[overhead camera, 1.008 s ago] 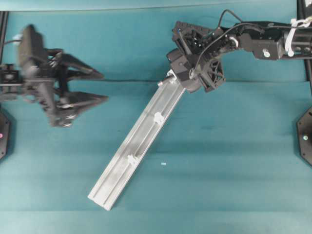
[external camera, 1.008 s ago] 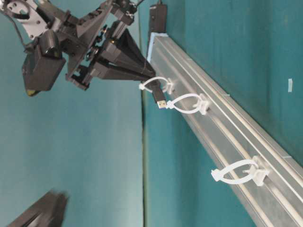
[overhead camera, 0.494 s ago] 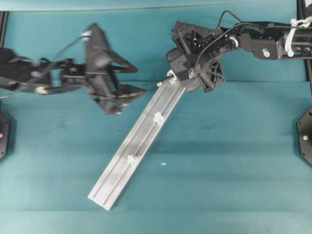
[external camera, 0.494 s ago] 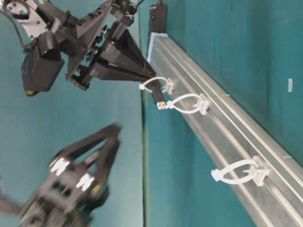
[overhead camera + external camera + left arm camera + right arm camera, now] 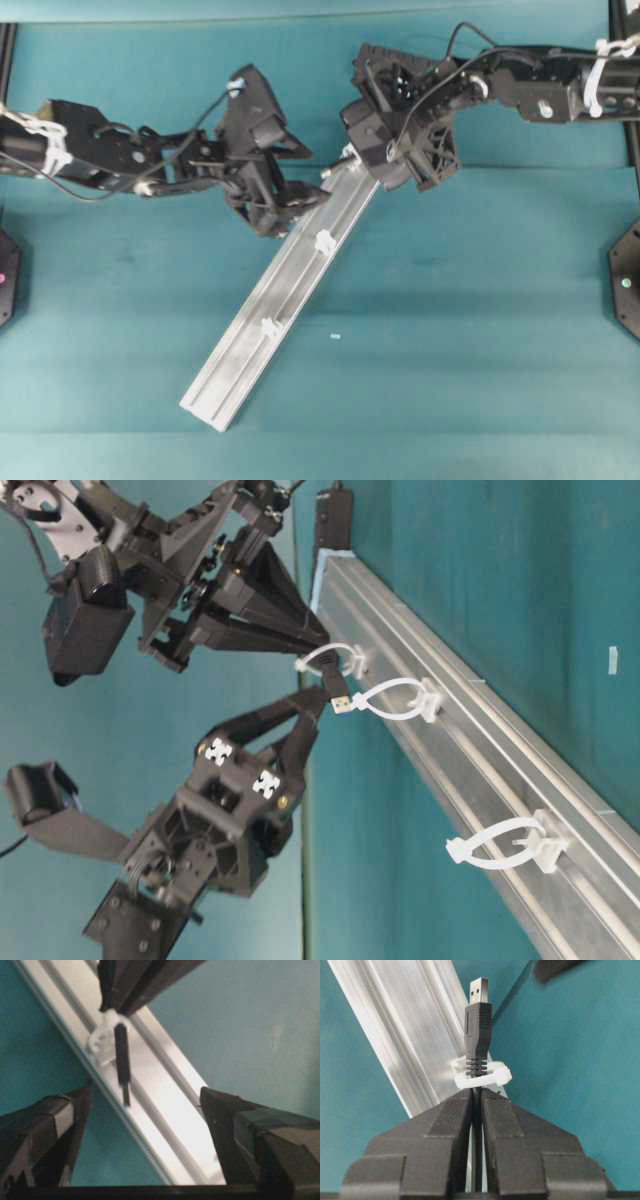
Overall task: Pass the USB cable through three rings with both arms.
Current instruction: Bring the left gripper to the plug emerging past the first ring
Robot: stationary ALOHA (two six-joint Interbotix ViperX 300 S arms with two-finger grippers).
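Observation:
The USB cable's plug (image 5: 478, 1025) sticks out through the first ring (image 5: 485, 1076), a whitish loop at the upper end of the silver rail (image 5: 240, 362). My right gripper (image 5: 476, 1091) is shut on the cord just behind that ring. From the side the plug (image 5: 340, 695) hangs short of the second ring (image 5: 395, 698), and the third ring (image 5: 500, 845) stands further down. My left gripper (image 5: 308, 177) is open, its fingers either side of the rail. In the left wrist view the plug's tip (image 5: 125, 1095) sits at the mouth of the jaws, near the left finger (image 5: 60, 1120).
A black hub (image 5: 333, 520) lies at the rail's far end. A small white speck (image 5: 335, 336) sits on the teal cloth right of the rail. The two wrists stand close together over the rail's upper end.
My left arm has swept in from the far left to the rail's upper end, jaws still open. The right gripper and the plug have stayed where they were.

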